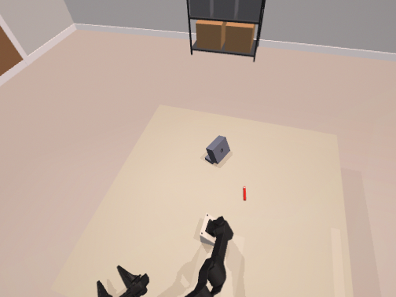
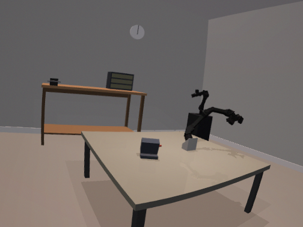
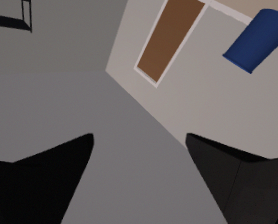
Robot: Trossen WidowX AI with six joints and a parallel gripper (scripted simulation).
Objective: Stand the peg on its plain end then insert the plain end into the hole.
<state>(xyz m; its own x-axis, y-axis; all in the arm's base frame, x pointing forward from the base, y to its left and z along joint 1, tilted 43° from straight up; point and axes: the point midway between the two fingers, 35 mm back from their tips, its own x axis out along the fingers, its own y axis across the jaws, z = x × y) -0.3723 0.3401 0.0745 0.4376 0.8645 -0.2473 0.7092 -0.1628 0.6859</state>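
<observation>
A small red peg (image 1: 244, 193) lies on the beige table (image 1: 298, 164) (image 2: 180, 179), right of the middle; its far end looks paler. In the exterior view only its tip (image 2: 160, 146) shows past the panel. The dark grey sloped panel (image 1: 218, 149) (image 2: 149, 148) stands near the table's middle, with a small hole (image 1: 221, 150) in its face. My gripper (image 1: 111, 280) (image 2: 237, 119) (image 3: 140, 138) is open and empty. It hangs in the air off the near left of the arm's base, far from peg and panel. The wrist view shows walls and a door.
The arm's light base block (image 1: 205, 230) (image 2: 189, 144) sits on the table well in from its near edge. A shelf rack with boxes (image 1: 225, 19) stands at the far wall. A wooden bench (image 2: 90, 90) stands behind the table.
</observation>
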